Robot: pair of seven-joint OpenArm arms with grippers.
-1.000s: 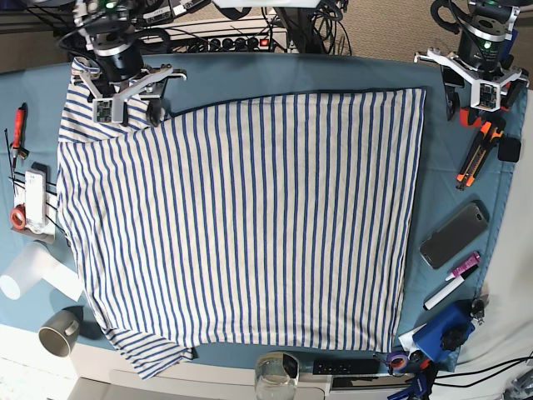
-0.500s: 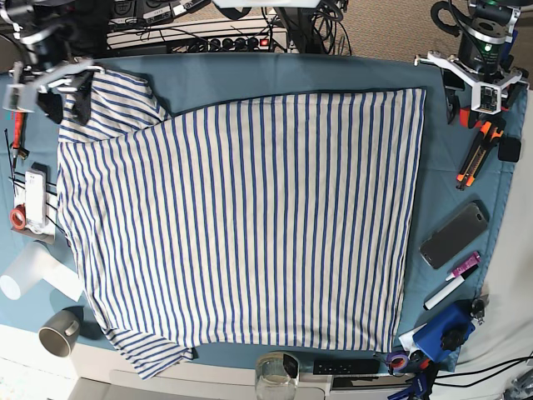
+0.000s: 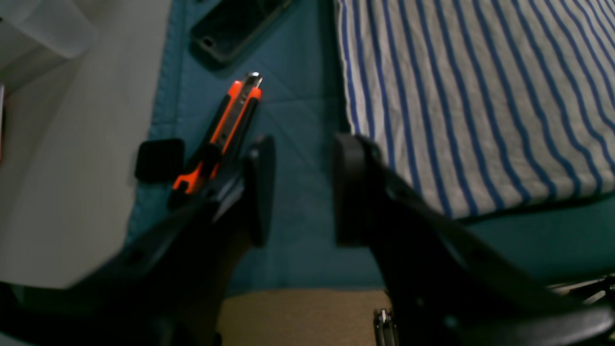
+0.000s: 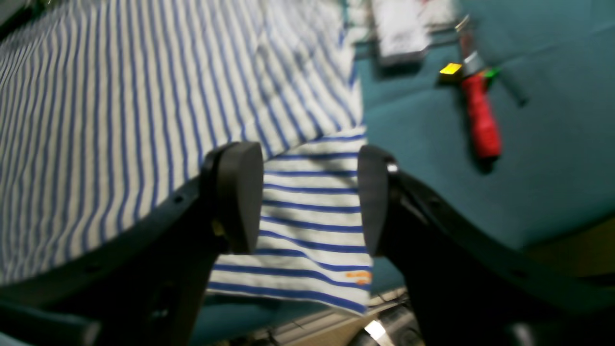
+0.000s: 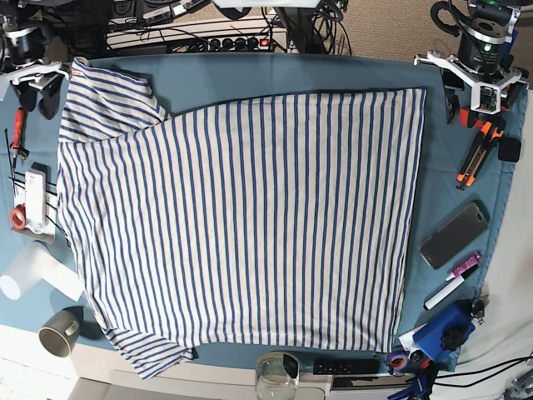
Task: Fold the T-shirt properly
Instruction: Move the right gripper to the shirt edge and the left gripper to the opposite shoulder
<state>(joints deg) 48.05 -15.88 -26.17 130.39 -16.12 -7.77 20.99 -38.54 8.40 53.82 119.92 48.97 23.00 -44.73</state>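
Observation:
The T-shirt (image 5: 241, 217), white with thin blue stripes, lies spread flat over the teal tablecloth (image 5: 250, 75), one sleeve (image 5: 104, 104) at the far left corner. My right gripper (image 5: 35, 92) hovers just left of that sleeve, off the cloth. In the right wrist view the right gripper (image 4: 305, 202) is open and holds nothing, with the sleeve's hem (image 4: 312, 230) below it. My left gripper (image 5: 476, 108) hangs beyond the shirt's far right corner. In the left wrist view the left gripper (image 3: 302, 192) is open over bare tablecloth beside the shirt's edge (image 3: 432, 120).
An orange utility knife (image 5: 476, 154), a phone (image 5: 454, 235), markers (image 5: 454, 279) and a blue object (image 5: 441, 329) lie along the right edge. At the left are a red screwdriver (image 5: 17, 129), a white roll (image 5: 29, 271) and a cup (image 5: 58, 332). A glass (image 5: 279, 375) stands at the front.
My right gripper has moved left, off the sleeve to the table's left edge. The sleeve now lies spread out flat. The left arm has not moved.

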